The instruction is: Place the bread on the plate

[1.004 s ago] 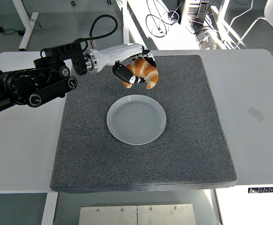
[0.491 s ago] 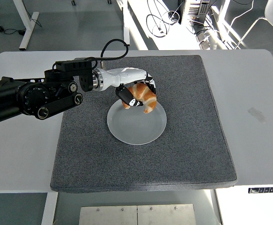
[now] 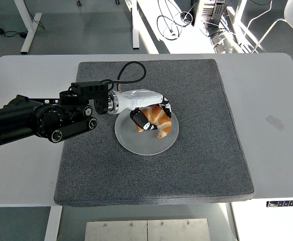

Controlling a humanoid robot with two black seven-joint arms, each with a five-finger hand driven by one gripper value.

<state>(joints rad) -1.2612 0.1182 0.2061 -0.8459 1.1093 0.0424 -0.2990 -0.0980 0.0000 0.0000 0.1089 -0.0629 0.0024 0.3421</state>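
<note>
Left hand (image 3: 154, 118) has come down from above the mat's far part to the plate (image 3: 131, 140); its fingers remain clasped round the bread (image 3: 160, 120), now over the plate's right half, contact unclear; release appears next; right hand unseen.

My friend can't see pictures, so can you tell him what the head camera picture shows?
The robot's left hand grips a golden croissant over the far right part of a pale round plate. The plate sits on a grey mat on a white table; whether the croissant touches the plate is unclear.
</note>
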